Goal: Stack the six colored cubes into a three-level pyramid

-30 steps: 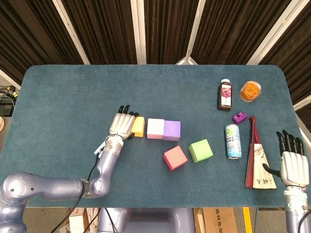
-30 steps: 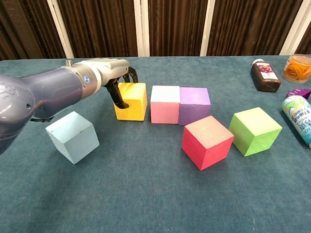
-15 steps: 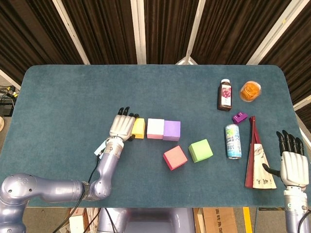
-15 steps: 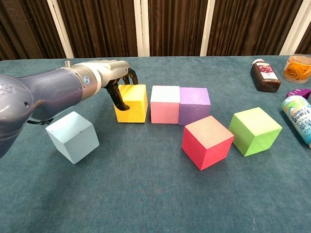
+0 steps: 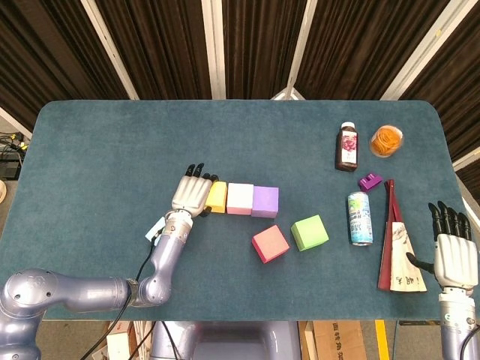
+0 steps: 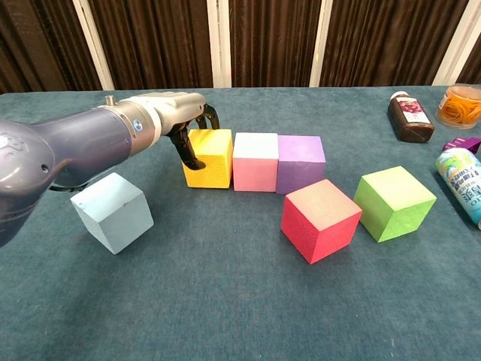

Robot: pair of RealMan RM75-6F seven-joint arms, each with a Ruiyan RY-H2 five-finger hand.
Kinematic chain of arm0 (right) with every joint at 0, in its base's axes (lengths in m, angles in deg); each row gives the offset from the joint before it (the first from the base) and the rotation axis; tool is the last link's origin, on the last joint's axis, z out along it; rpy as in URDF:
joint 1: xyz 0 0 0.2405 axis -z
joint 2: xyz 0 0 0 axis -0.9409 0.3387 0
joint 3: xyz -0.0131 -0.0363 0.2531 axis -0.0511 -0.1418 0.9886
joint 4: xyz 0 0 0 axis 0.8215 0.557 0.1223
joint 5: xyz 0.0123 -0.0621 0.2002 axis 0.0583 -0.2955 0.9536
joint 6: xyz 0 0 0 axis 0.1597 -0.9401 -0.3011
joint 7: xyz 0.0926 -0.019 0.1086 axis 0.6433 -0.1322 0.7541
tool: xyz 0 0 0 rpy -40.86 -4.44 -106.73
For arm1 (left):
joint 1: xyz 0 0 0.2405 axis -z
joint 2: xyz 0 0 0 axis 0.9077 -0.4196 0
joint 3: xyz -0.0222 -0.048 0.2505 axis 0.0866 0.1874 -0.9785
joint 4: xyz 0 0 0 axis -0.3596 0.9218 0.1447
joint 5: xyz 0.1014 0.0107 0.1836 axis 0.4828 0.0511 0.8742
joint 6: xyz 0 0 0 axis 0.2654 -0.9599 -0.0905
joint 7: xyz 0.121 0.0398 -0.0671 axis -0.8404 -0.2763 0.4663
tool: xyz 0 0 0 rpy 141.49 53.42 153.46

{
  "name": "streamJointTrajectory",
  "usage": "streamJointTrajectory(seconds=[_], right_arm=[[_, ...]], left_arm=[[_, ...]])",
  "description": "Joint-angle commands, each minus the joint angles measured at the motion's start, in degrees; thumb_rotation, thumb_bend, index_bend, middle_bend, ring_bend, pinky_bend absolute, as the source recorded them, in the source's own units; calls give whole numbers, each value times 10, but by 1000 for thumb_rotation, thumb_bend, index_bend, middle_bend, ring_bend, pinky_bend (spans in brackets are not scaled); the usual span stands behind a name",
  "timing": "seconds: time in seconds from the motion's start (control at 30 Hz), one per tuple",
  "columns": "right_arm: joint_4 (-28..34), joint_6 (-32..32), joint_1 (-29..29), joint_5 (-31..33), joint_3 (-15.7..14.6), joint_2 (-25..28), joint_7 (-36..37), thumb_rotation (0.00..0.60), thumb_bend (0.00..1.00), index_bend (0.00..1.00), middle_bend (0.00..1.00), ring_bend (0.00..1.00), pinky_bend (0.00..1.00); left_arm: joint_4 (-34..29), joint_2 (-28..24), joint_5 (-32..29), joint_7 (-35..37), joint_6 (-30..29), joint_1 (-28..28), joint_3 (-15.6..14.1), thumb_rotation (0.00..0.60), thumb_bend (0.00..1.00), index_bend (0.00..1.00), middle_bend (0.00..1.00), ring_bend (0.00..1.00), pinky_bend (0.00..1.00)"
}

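Cubes all sit on the table (image 5: 112,142), none stacked. From my left: blue cube (image 6: 112,211) alone, well in from the near edge; my left hand (image 6: 174,120) curled over the yellow cube (image 6: 208,157), fingers on its far face; yellow just beside the pink-white cube (image 6: 255,161), which touches the purple cube (image 6: 301,163). Nearer me lie the red cube (image 6: 321,219) and green cube (image 6: 394,202). My right hand (image 5: 455,249) rests far right, fingers extended, holding nothing.
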Motion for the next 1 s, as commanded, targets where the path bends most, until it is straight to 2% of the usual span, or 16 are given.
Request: streamJointTrajectory(seconds=[0.03, 1.0], right_arm=[[0, 0, 0, 0, 0, 0, 0, 600, 136, 14, 49, 0, 0], [5, -3, 4, 4, 3, 5, 2, 600, 135, 14, 49, 0, 0]], left_arm=[[6, 4, 6, -3, -1, 0, -3, 600, 346, 260, 244, 0, 0], [24, 31, 1, -41, -18, 1, 15, 600, 345, 260, 243, 0, 0]])
